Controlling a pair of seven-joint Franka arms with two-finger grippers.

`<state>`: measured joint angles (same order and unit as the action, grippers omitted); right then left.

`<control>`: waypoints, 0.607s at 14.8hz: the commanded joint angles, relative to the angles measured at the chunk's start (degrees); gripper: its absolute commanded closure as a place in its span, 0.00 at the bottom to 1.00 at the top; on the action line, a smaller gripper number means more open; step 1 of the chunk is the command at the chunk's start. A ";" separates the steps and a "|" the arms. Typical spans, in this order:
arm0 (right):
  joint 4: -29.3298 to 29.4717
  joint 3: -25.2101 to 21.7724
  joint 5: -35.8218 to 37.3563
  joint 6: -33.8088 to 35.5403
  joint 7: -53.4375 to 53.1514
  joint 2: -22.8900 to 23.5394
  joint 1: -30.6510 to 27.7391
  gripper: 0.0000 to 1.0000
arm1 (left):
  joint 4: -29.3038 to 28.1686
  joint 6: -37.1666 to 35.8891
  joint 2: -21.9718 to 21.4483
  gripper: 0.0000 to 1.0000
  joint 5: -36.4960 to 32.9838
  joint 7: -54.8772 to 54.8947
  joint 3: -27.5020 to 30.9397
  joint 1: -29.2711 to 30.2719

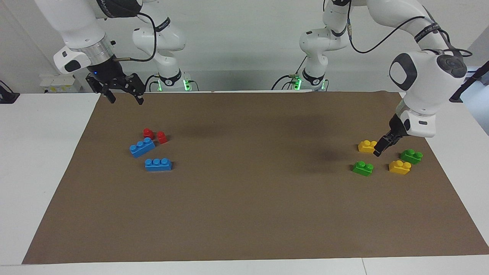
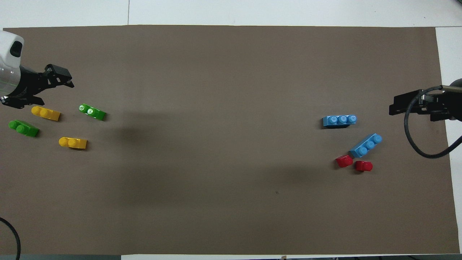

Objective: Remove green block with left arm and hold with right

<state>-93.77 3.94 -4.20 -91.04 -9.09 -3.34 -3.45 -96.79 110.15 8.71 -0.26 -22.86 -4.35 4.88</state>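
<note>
Seen first from the facing view, a brown mat (image 1: 244,198) covers a white table (image 1: 38,160). At the left arm's end of the table lie four small two-stud bricks: a yellow brick (image 1: 367,146) nearest the robots, a green block (image 1: 411,156) beside it toward the table's edge, a second green block (image 1: 363,168) and a second yellow brick (image 1: 399,167) farther from the robots. The left gripper (image 1: 378,150) hangs well above the mat, pointing almost straight down, its tips in this view just beside the nearer yellow brick; its fingers are spread apart and hold nothing. At the right arm's end, the right gripper (image 1: 122,95) hovers over the mat's side edge, its fingers spread apart and empty. Farther from the robots lie two red bricks (image 1: 154,135), then an angled blue three-stud brick (image 1: 142,147) touching or nearly touching them, and a second blue brick (image 1: 158,164) a little farther out. From the overhead view, the left gripper (image 2: 59,77) shows at the mat's edge over bare mat, beside the four bricks: one green block (image 2: 23,128), one yellow brick (image 2: 46,113), the other green block (image 2: 92,112) and the other yellow brick (image 2: 73,142). Both green blocks rest flat on the mat (image 2: 231,202), untouched. The right gripper (image 2: 415,104) sits over the mat's edge, beside the straight blue brick (image 2: 339,120), the angled blue brick (image 2: 366,145) and the red bricks (image 2: 353,163); from here its fingers cannot be told.
</note>
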 commanded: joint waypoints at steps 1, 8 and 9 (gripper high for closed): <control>1.40 0.28 1.39 0.08 3.02 0.70 -0.33 0.00 | 0.02 -5.36 -5.00 0.00 -0.80 8.16 0.05 -0.40; 0.00 0.20 4.99 -0.90 7.95 0.62 -1.03 0.00 | 2.75 -21.63 -11.95 0.00 -0.71 22.41 -0.30 -0.49; -0.44 0.20 4.99 -0.90 7.95 0.53 -1.03 0.00 | 2.57 -21.99 -12.92 0.00 -0.54 23.03 -0.22 -0.49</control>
<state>-93.64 3.83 -0.31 -91.38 -2.74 -3.00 -3.68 -94.70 90.69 -2.89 -0.27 -2.35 -4.73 4.76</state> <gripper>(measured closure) 0.000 0.000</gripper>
